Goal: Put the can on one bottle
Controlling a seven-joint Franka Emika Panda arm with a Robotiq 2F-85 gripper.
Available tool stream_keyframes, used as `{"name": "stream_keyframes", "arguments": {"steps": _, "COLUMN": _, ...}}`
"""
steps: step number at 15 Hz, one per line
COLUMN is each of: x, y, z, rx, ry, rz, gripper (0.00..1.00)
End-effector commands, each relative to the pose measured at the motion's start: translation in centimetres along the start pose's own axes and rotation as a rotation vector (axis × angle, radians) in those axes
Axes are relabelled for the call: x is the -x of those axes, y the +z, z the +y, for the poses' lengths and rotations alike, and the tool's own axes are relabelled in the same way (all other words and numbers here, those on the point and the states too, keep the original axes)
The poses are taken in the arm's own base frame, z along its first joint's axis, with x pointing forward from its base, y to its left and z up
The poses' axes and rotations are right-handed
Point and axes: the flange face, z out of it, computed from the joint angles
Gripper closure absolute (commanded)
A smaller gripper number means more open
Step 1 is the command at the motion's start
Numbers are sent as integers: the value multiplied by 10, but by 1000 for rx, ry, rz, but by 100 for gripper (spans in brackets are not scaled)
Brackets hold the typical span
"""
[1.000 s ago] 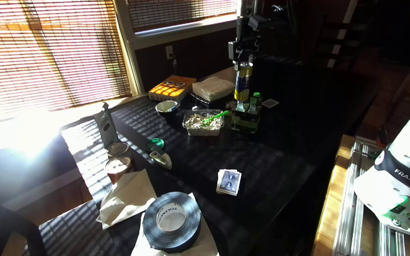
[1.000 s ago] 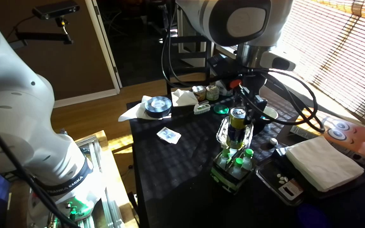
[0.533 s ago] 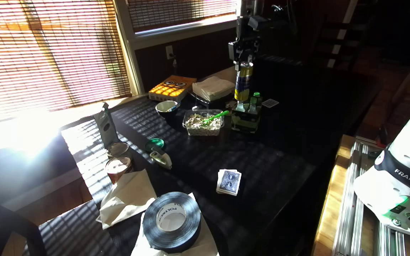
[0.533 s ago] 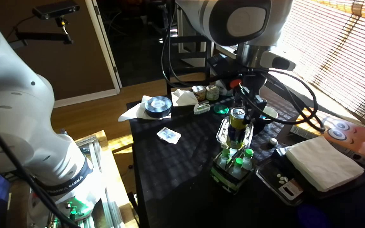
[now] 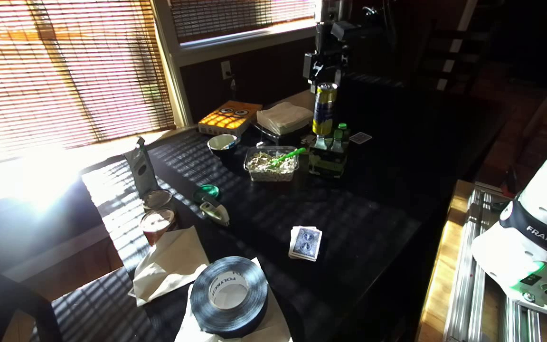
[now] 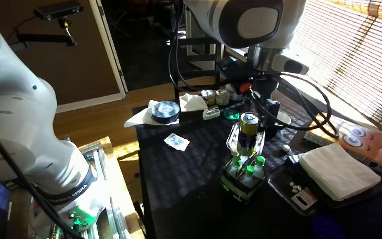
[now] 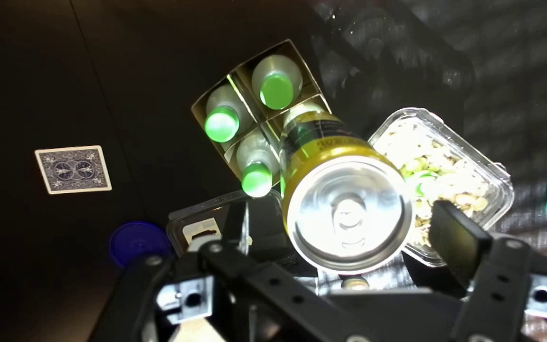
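A yellow and dark blue can (image 5: 325, 109) stands upright on top of one bottle (image 6: 243, 159), whose cap is hidden beneath it. That bottle sits in one compartment of a small green carrier (image 5: 326, 165). Three more bottles (image 7: 276, 90) with bright green caps fill the other compartments. My gripper (image 7: 342, 221) is open around the upper end of the can. Gaps show on both sides between the can's silver lid and the finger pads (image 7: 458, 237), so neither touches it.
Close to the carrier is a clear tub (image 5: 271, 173) of food with a green fork. Folded napkins (image 6: 340, 171), a black tray (image 6: 277, 186), an orange box (image 6: 363, 136) and a bowl (image 5: 222, 143) stand around it. Playing cards (image 5: 306, 243) and a tape roll (image 5: 230, 297) lie farther off.
The gripper's fingers have spread apart and let go of the can. The can keeps its place on the bottle, and the arm shows almost no movement.
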Motion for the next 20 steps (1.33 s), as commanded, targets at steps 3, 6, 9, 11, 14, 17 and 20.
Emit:
{"name": "stream_keyframes", "arguments": {"steps": 3, "x": -2, "y": -6, "z": -2, "rx": 24, "ry": 13, "rz": -10, "gripper": 0}}
{"name": "stream_keyframes", "arguments": {"steps": 6, "x": -4, "y": -18, "z": 1, "rx": 29, "ry": 16, "rz": 14, "gripper": 0}}
{"name": "stream_keyframes", "arguments": {"steps": 9, "x": -7, "y": -33, "z": 2, "rx": 41, "ry": 16, "rz": 45, "gripper": 0}}
{"name": "stream_keyframes", "arguments": {"steps": 11, "x": -8, "y": -44, "z": 2, "rx": 39, "ry": 11, "rz": 66, "gripper": 0}}
{"name": "stream_keyframes", "arguments": {"steps": 14, "x": -10, "y": -66, "z": 1, "rx": 9, "ry": 2, "rz": 102, "gripper": 0}}
{"name": "stream_keyframes", "arguments": {"steps": 17, "x": -8, "y": -91, "z": 1, "rx": -61, "ry": -31, "rz": 161, "gripper": 0}}
{"name": "stream_keyframes", "arguments": {"steps": 20, "x": 0, "y": -116, "z": -3, "rx": -184, "ry": -106, "rz": 247, "gripper": 0}}
